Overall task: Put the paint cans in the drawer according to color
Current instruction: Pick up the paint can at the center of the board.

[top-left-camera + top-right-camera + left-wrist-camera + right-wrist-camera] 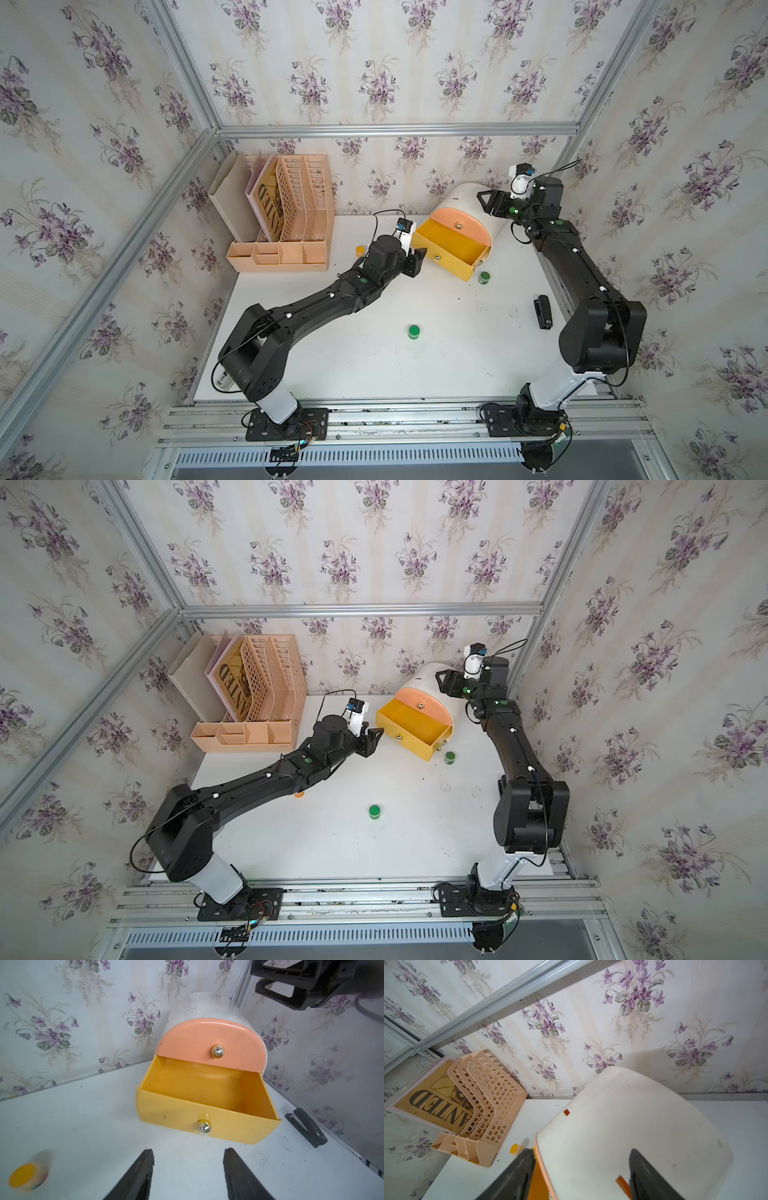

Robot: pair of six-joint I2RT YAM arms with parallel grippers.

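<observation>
Left end effector [188, 1150], jaws apart and empty, faces the open yellow drawer [176, 1118] near the bench's [457, 365] back edge. An orange-lidded paint can [28, 1176] stands leftward behind it. Right end effector [581, 1150], jaws apart, hovers over the cabinet [633, 1115].

1. I am driving a robot test cell in a lab, not a real room: bare aluminium frame [395, 129] bars edge every wall.
2. The floral wallpaper [374, 62] sits on flat panels inside that frame, like a stage set.
3. The left arm [316, 303] and right arm [582, 270] are bolted to slotted metal rails [415, 417] along the near edge of the white bench [374, 374].
4. The props suggest a home office: a file rack [299, 208], a stapler [542, 311] and a small drawer [465, 195].
</observation>
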